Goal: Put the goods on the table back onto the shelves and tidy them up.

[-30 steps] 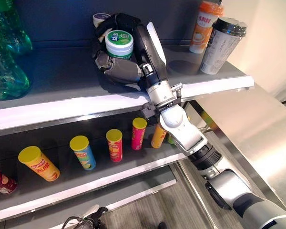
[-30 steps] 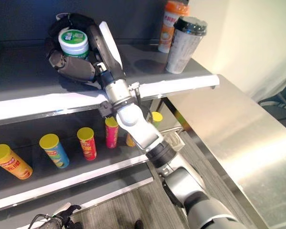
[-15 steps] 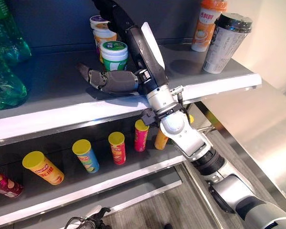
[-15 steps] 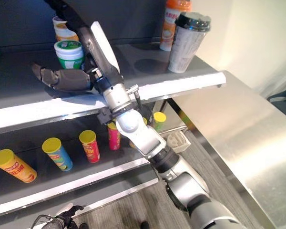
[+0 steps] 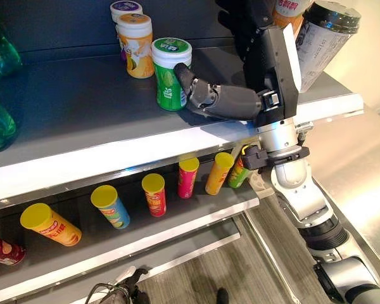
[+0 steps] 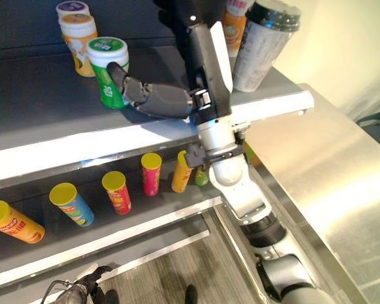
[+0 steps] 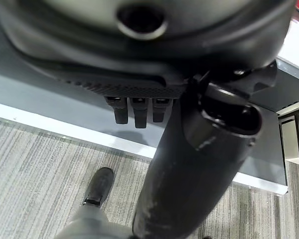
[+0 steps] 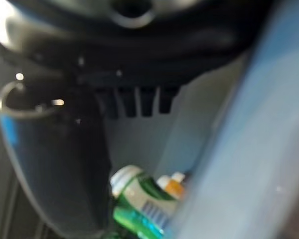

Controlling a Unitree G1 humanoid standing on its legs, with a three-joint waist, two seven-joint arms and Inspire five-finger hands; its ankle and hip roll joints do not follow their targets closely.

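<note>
While my left hand (image 7: pixel 139 107) idles low over the floor, fingers straight and empty, small tubes (image 5: pixel 153 193) occupy the lower shelf at frame bottom. At centre, my right hand (image 5: pixel 231 101) lies spread, empty, thumb beside the green can (image 5: pixel 171 73). An orange can (image 5: pixel 135 44) stands at upper left.

You get bright overhead light glaring white off the shelf edge (image 5: pixel 114 155) and the steel table (image 6: pixel 342 190), a dim lower shelf (image 5: pixel 133 228), and a badly blurred right wrist view where the green can (image 8: pixel 139 204) smears.
</note>
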